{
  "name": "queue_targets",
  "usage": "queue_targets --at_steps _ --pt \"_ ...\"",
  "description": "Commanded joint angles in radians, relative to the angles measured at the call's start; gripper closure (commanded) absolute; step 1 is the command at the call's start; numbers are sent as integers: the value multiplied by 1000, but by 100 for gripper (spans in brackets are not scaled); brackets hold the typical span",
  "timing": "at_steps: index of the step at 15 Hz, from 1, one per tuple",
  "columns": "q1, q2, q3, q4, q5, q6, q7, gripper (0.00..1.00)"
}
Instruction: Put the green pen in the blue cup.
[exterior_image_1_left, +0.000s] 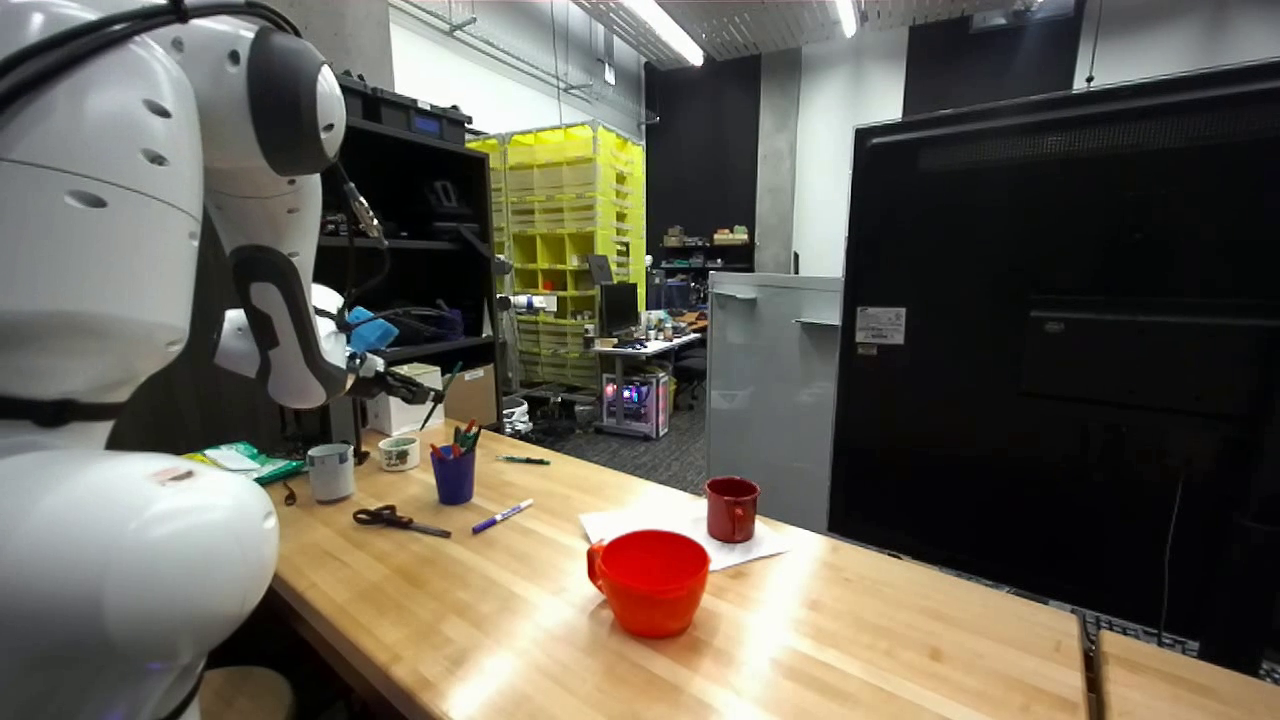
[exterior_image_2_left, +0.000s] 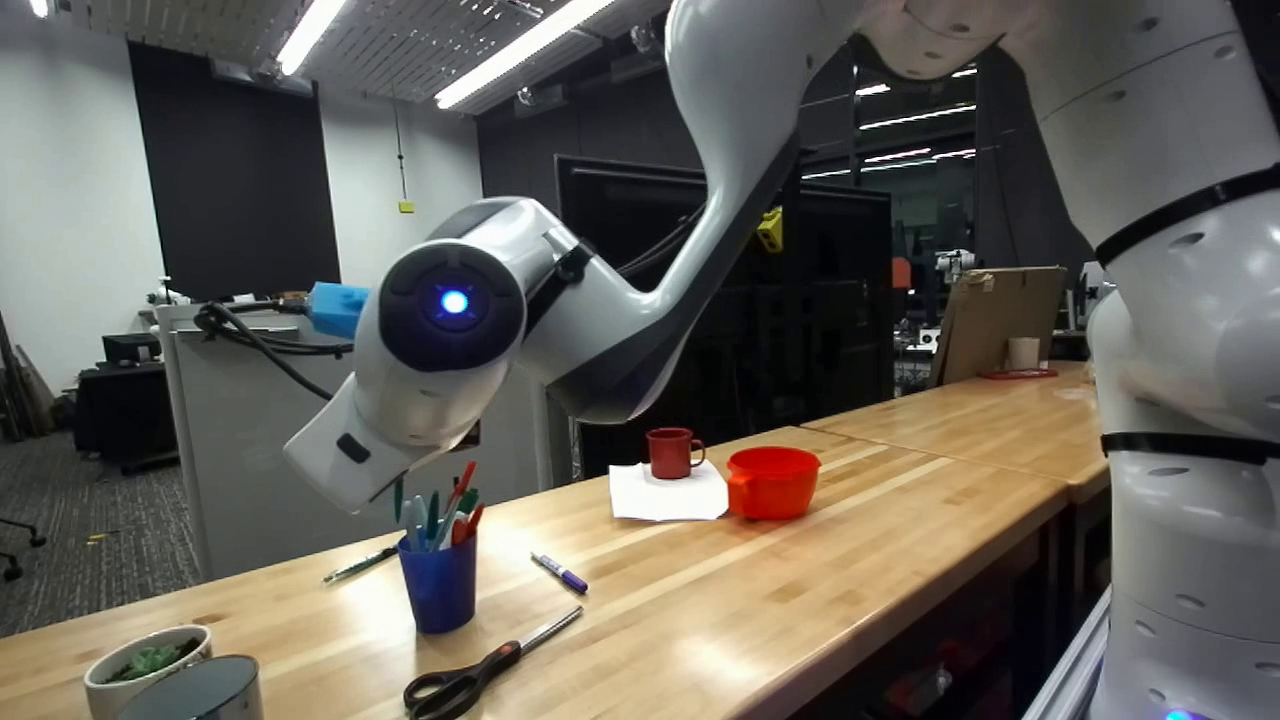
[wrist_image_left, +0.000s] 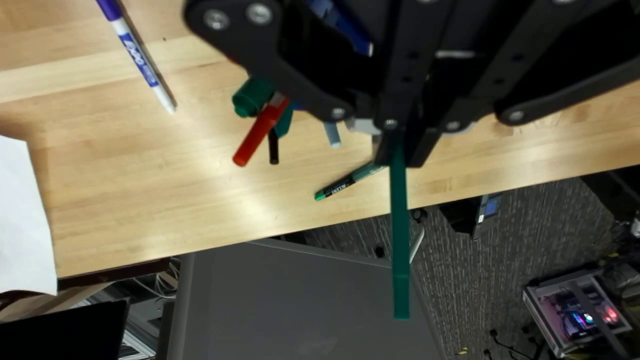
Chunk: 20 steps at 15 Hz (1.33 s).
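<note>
Placing, by judgement, the step in hand. Green pen (wrist_image_left: 399, 220): one, gripped between the jaws, which are closed on it; slanted, clear of the worktop (exterior_image_1_left: 480, 595), outside the blue cup (exterior_image_2_left: 438, 592). Blue cup: one, upright, holding other pens (exterior_image_2_left: 433, 513). Loose pen (wrist_image_left: 348, 182): one, green and black, lying near the blue cup. Next move, as judged: bring the green pen's lower end over the mouth, steepen it, lower it into a gap, part the jaws.

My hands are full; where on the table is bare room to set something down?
Between the purple marker and the red bowl, and from the bowl to the next table. It's crowded around the blue cup: scissors, gray mug, potted plant, loose pen, and the gripper holding the green pen.
</note>
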Motion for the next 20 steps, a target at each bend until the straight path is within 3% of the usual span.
queue_targets --at_steps 1,8,20 --pt "7 61 -32 78 -39 -34 -2 98" --pt "0 85 -73 108 -35 -67 -7 98" --pt "-3 53 -70 21 -16 -102 4 98"
